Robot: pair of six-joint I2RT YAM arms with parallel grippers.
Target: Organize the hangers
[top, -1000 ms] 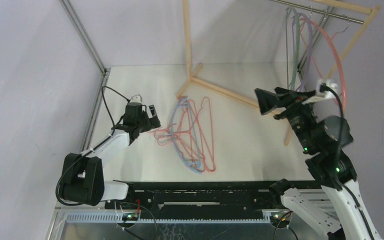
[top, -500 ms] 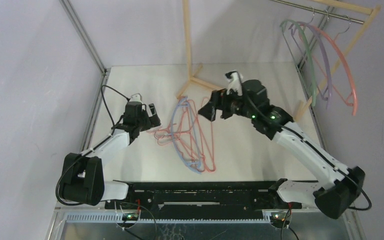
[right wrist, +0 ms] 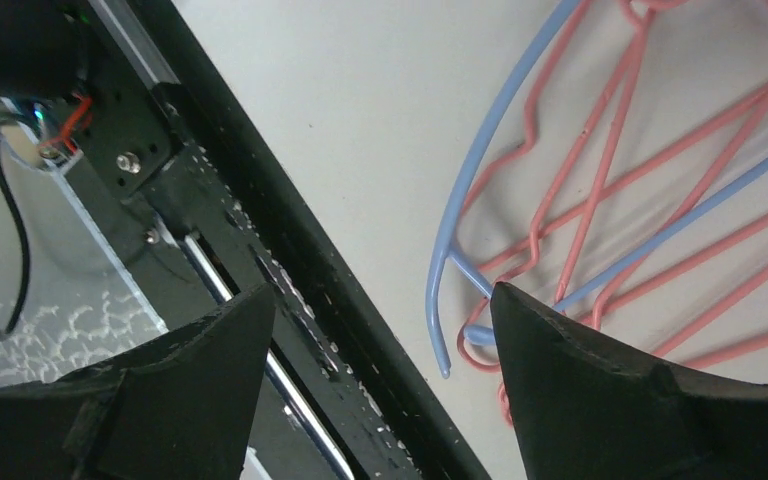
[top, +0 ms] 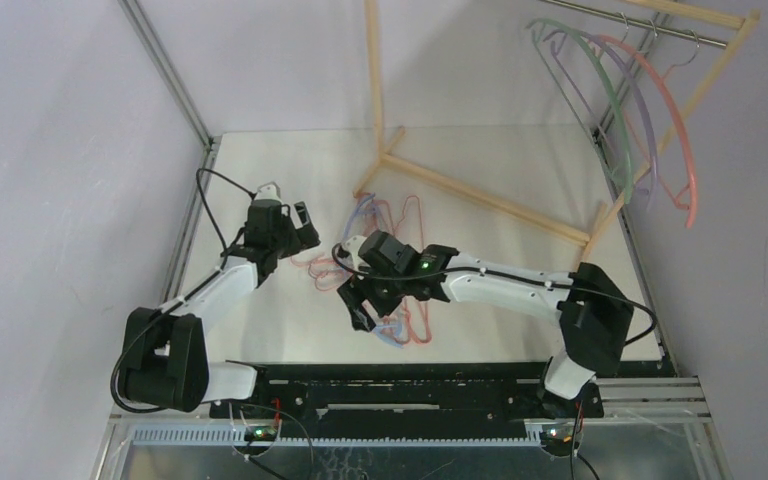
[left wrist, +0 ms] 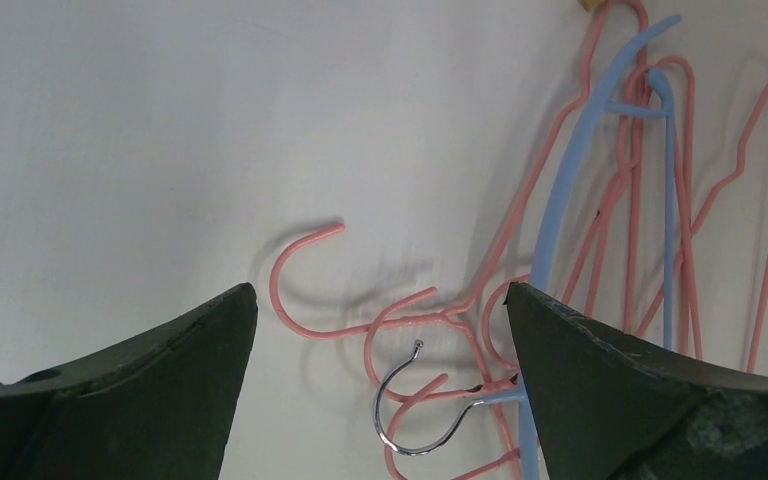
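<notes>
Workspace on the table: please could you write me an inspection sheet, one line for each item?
Surface: white table, no stains seen.
Job's things: tangled pink hangers and one blue hanger lie on the table; three curved hangers hang on the rail.
Clutter: nothing seen.
Grippers: left gripper open, over the pile's left edge; right gripper open, over the pile's near end; neither holds anything.
Cables: black cable loops behind the left gripper, off the hangers.
Surroundings: wooden rack frame, pale walls.

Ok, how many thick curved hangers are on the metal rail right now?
3, side by side on the metal rail: a grey-green curved hanger leftmost, a lilac one in the middle, a salmon one rightmost. Overlap may hide another.
</notes>
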